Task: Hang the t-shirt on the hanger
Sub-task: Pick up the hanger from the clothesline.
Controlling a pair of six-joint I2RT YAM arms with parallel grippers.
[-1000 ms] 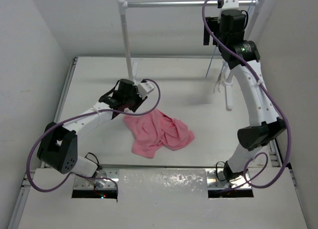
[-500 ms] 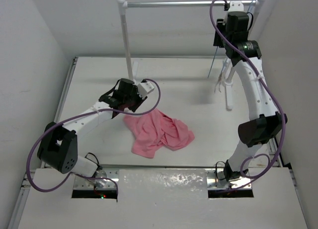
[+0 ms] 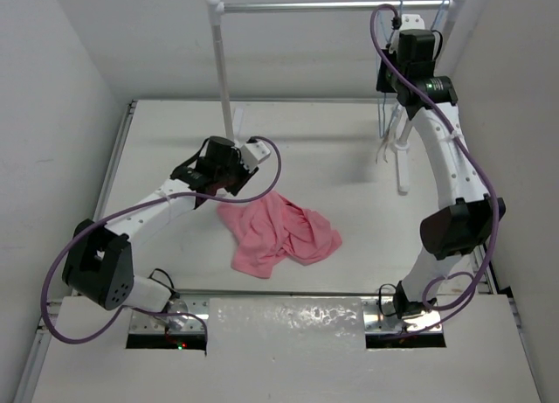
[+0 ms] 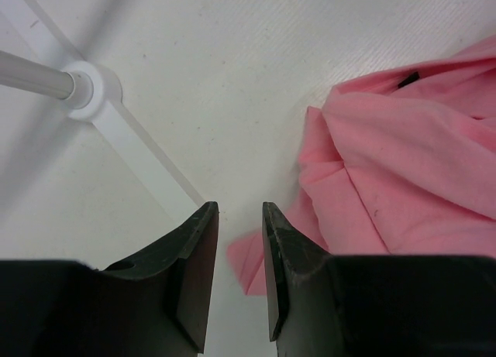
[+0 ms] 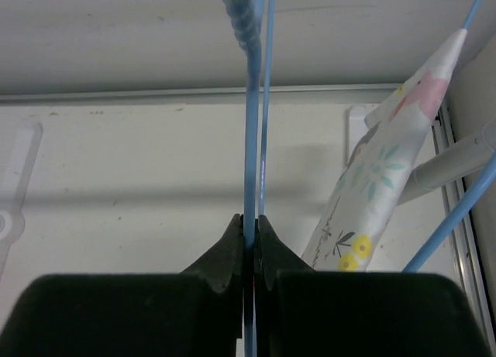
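The salmon-pink t-shirt [image 3: 279,232] lies crumpled on the white table, and in the left wrist view it [image 4: 403,156] fills the right side. My left gripper [image 4: 239,214] hovers at the shirt's upper-left edge [image 3: 217,186], its jaws partly open with nothing between them; a shirt corner lies on the table below the gap. The pale-blue wire hanger [image 5: 250,140] hangs from the rail at the back right [image 3: 381,114]. My right gripper [image 5: 249,221] is raised up there [image 3: 385,81], shut on one of the hanger's wires.
A white clothes rack spans the back: its rail [image 3: 332,6], left post [image 3: 223,71] with cross foot [image 4: 93,94], and right post foot [image 3: 402,163]. A second hanger with a floral-printed strip [image 5: 387,179] hangs just right of my right gripper. Walls stand close on both sides.
My right gripper has moved down onto the hanger and its jaws have closed on the blue wire. The left arm and the t-shirt have barely moved.
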